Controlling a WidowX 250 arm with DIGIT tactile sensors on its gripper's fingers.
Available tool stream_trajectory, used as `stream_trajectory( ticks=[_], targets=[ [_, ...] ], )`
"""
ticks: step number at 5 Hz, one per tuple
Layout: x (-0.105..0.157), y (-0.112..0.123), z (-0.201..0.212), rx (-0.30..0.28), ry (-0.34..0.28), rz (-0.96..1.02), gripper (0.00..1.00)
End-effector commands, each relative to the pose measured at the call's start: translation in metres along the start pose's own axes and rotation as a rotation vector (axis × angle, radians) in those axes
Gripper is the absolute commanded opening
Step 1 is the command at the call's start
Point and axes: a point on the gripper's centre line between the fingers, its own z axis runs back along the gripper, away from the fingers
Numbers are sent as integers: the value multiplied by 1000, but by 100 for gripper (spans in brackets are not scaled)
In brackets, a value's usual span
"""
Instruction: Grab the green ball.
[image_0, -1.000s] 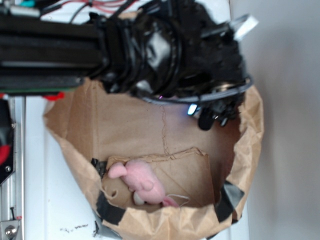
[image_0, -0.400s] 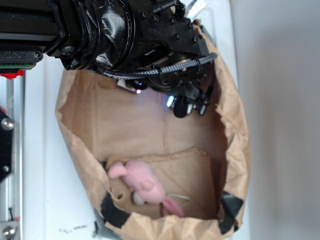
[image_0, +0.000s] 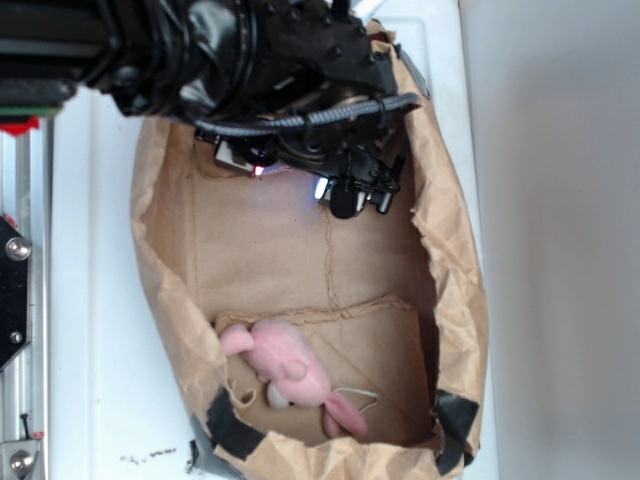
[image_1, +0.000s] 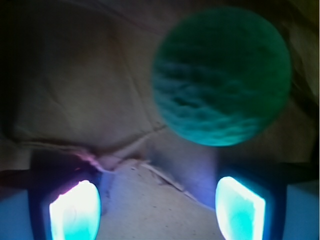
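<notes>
Claw (image_0: 355, 205) is inside the paper bag (image_0: 455, 290), at its upper end, fingers spread apart with nothing between them. Wrist view: green ball (image_1: 221, 75) sits on the bag floor just ahead of the claw (image_1: 157, 200), nearer the right-hand fingertip (image_1: 239, 207), not touching either (both tips glow cyan). Ball isn't visible in the exterior view; the arm (image_0: 200, 50) covers that area. Pink plush toy (image_0: 290, 372) lies at the bag's far end, well apart.

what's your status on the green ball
End effector open, empty, inside the bag. Ball just ahead, offset to one side, not between the fingers. Nothing blocking; pink toy lies at the bag's far end.
</notes>
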Motion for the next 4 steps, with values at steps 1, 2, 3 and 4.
stream_trajectory(
  ticks=[1, 2, 3, 4],
  targets=[
    [6, 17, 29, -79, -68, 33, 100],
    [11, 17, 25, -71, -76, 40, 100],
    [17, 15, 20, -68, -91, 64, 100],
    [19, 12, 18, -80, -101, 85, 100]
  ],
)
